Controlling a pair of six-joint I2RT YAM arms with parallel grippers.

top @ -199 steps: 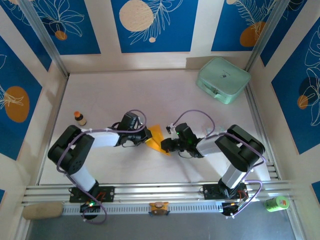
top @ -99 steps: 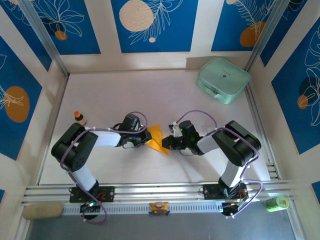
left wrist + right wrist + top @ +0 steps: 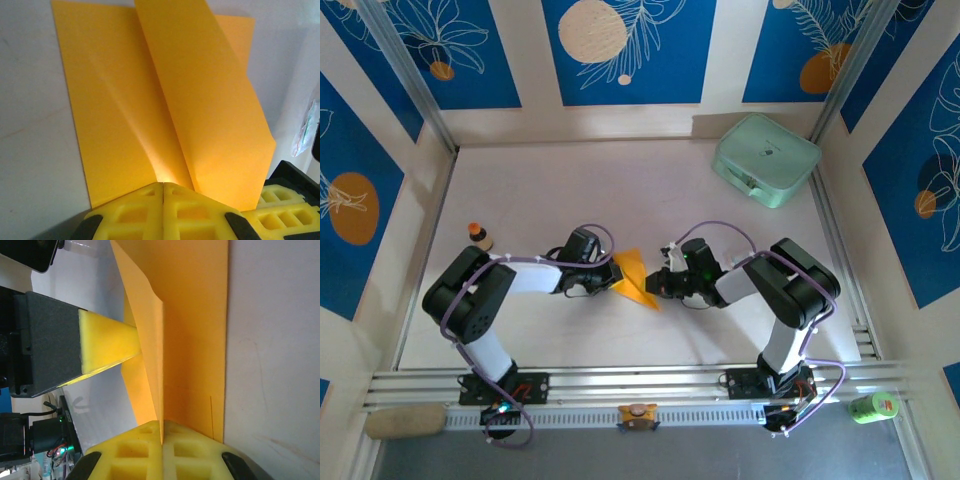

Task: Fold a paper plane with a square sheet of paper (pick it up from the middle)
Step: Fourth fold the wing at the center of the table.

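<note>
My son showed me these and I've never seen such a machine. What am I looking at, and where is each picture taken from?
Two robot arms are bolted at the near edge of a white table. The wide picture looks down from above. The other two come from a camera on each wrist, so the yellow blocks at the bottom are that arm's own fingers. Between the arms is a partly folded orange-yellow paper. The left claw and the right claw are each closed on it. A mint-green case sits far right, a small bottle at the left.
</note>
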